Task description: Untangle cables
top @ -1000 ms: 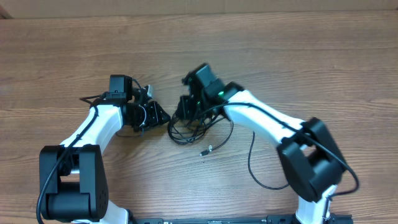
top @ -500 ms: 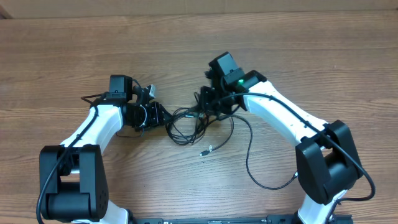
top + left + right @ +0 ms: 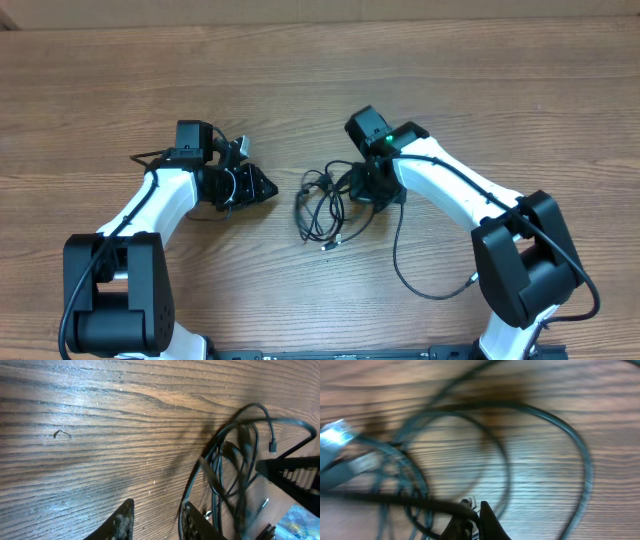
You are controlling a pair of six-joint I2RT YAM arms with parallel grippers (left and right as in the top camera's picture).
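The cables [image 3: 322, 203] lie as a loose black tangle on the wooden table between my two grippers, with a small silver plug [image 3: 328, 244] at the near end. My right gripper [image 3: 362, 186] sits at the tangle's right edge, shut on one black strand [image 3: 420, 502]. Blurred loops [image 3: 583, 457] and a pale plug [image 3: 335, 433] fill the right wrist view. My left gripper [image 3: 268, 189] rests a short way left of the tangle. Its jaws [image 3: 157, 516] stand open over bare wood, with the cable loops [image 3: 220, 435] just beyond the right finger [image 3: 192, 521].
A loose tail of the tangle's black cable [image 3: 398, 262] loops over the table in front of the right arm. A pale strip [image 3: 320, 12] runs along the table's far side. Bare wood [image 3: 300, 90] stretches behind both grippers.
My right gripper has moved right and toward the front with its strand. The tangle has been dragged off the left gripper's tips and now lies apart from them. The left arm stayed put.
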